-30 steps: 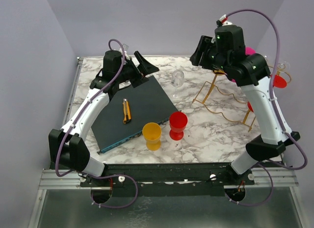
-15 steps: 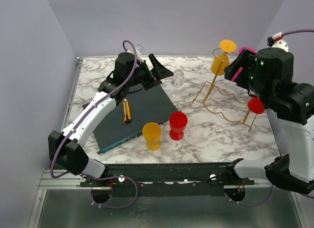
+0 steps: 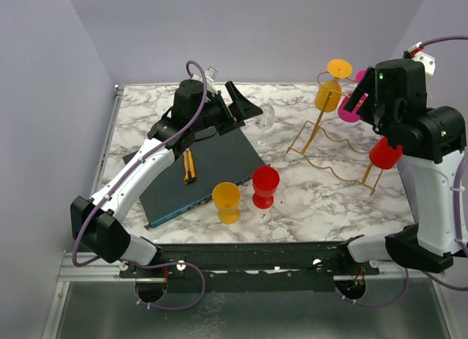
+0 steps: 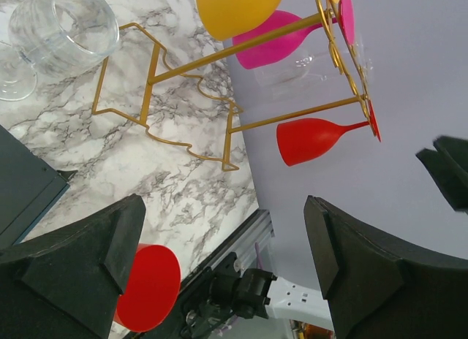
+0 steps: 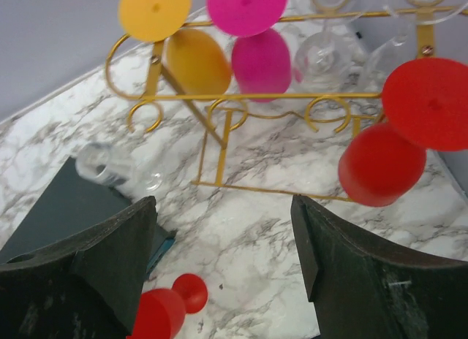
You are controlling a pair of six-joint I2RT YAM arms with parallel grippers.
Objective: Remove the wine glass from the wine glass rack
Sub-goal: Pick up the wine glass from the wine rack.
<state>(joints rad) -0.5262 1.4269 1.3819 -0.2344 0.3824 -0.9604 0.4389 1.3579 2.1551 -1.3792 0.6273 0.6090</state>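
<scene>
One wine glass rack (image 5: 219, 156) stands on the marble tabletop (image 3: 329, 200) near the far right corner, its long rails running from the far edge slantwise toward the right edge. I count five glasses hanging from it: a yellow wine glass (image 3: 327, 96) at the far end, a magenta wine glass (image 5: 262, 61) next to it, two clear wine glasses (image 5: 322, 54) further along, and a red wine glass (image 3: 385, 153) at the near end. Each hangs upside down, foot caught up in the rails, bowl below, so the stem runs roughly top to bottom with a slight tilt. Three more drinking vessels stand upright on the tabletop: one clear glass (image 3: 265, 120) toward the far edge, and one yellow cup (image 3: 226, 200) and one red cup (image 3: 265, 185) side by side nearer the middle. There is one dark board (image 3: 212, 160) left of centre with one utility knife (image 3: 189, 166) lying on it. The right hand (image 5: 223, 207) is raised at the rack's far end, close beside the magenta glass, fingers spread wide with nothing between them. The left hand (image 4: 224, 207) hovers over the board's far corner, just beside the clear glass, also spread wide and empty.
</scene>
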